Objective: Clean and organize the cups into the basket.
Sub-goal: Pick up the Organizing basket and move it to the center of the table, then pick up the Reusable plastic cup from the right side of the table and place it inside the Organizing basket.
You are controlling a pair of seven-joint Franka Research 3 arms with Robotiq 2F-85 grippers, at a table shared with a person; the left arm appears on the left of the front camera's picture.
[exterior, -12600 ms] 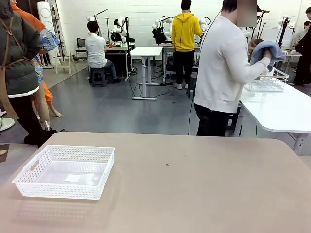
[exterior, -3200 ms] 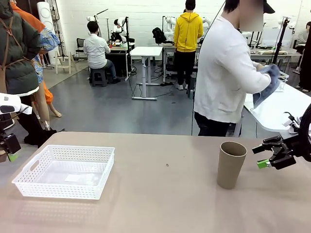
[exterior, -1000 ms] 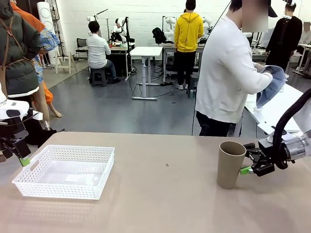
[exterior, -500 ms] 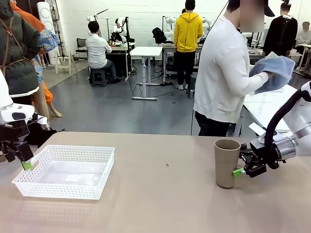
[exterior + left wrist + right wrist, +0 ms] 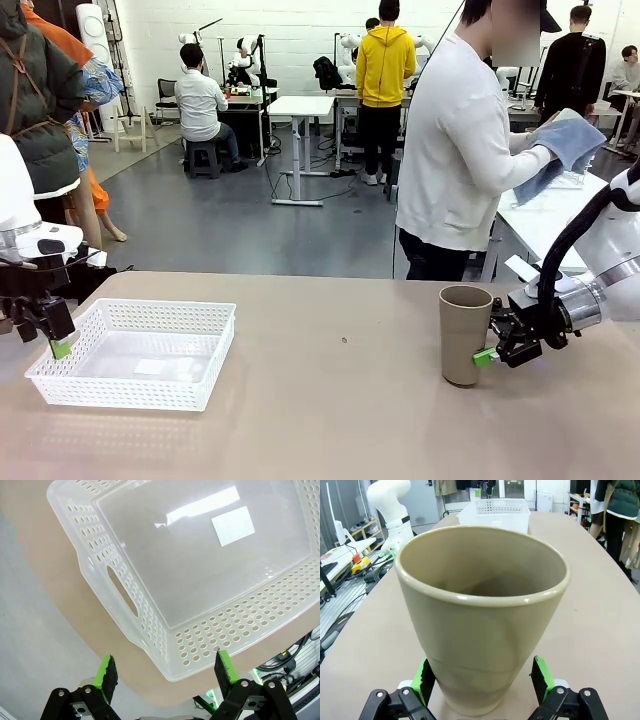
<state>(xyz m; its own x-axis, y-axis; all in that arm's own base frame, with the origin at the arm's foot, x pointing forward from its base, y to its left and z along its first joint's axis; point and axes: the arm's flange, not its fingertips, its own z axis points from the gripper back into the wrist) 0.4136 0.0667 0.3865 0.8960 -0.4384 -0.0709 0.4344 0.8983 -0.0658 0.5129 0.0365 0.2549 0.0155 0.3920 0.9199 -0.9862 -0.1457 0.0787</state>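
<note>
Starting at the left, the left gripper [image 5: 164,669] hung with jaws spread wide and empty above the handle end of the shallow white perforated plastic basket [image 5: 120,388]. The basket sat on the left of the beige table [image 5: 340,420] and held no cups. Well apart to the right stood the tall tan-brown tapered tumbler [image 5: 465,335], upright, mouth up. The right gripper [image 5: 483,677] bracketed its lower body, jaws wide; contact could not be confirmed. The tumbler was judged rigid, light and matte, hardly slippery. Being narrower below, it would be better taken near mid-height, lest it tip. Beyond, a person held a blue cloth [image 5: 562,140].
</note>
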